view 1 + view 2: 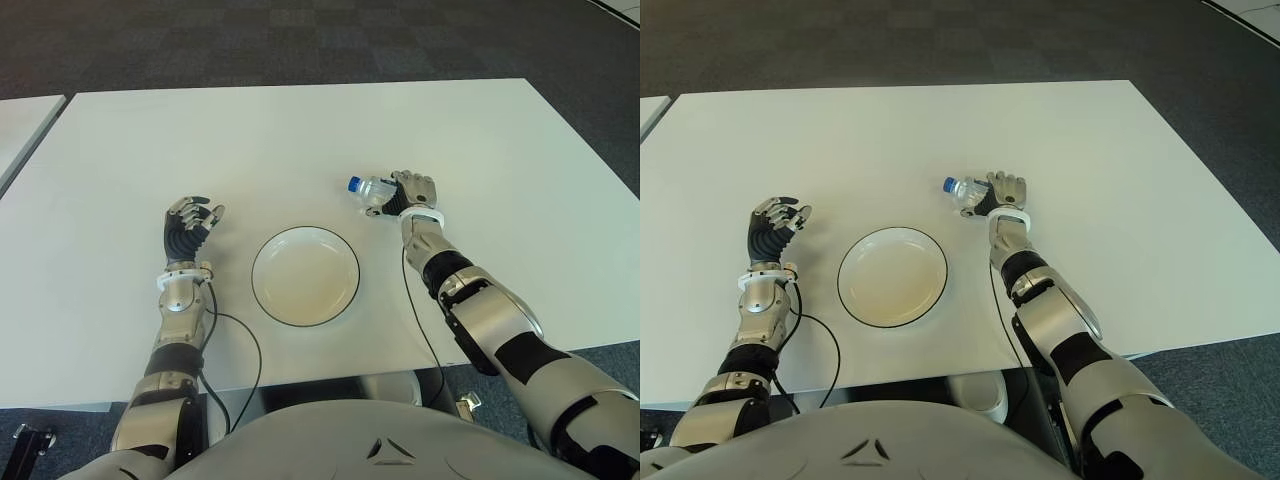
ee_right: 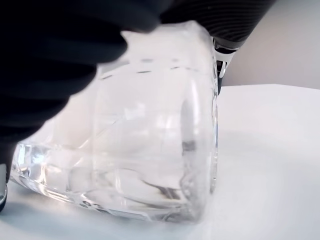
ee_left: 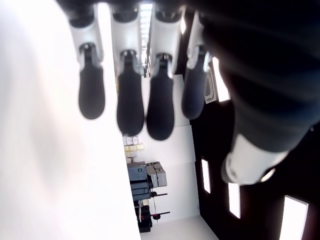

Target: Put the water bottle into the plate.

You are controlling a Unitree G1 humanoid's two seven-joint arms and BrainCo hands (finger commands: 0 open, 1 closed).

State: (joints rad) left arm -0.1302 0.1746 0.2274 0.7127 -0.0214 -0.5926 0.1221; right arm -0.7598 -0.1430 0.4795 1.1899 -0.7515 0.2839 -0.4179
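The water bottle (image 1: 372, 189) lies on its side on the white surface (image 1: 300, 140), to the far right of the plate (image 1: 305, 275). The right hand (image 1: 412, 193) wraps its fingers (image 2: 60, 55) around the clear body. The left hand (image 1: 188, 229), left of the plate, holds nothing — fingers relaxed.

Risk: the smooth, round bottle may slip or roll out during lifting — the grip covers only its base end.

Even, bright light fills both eye views, and the white table (image 1: 300, 140) shows only faint shadows beside the arms. The left wrist view is washed out by glare, its fingers (image 3: 131, 102) dark against it. The right wrist view shows the water bottle (image 2: 150, 150) soft and out of focus.
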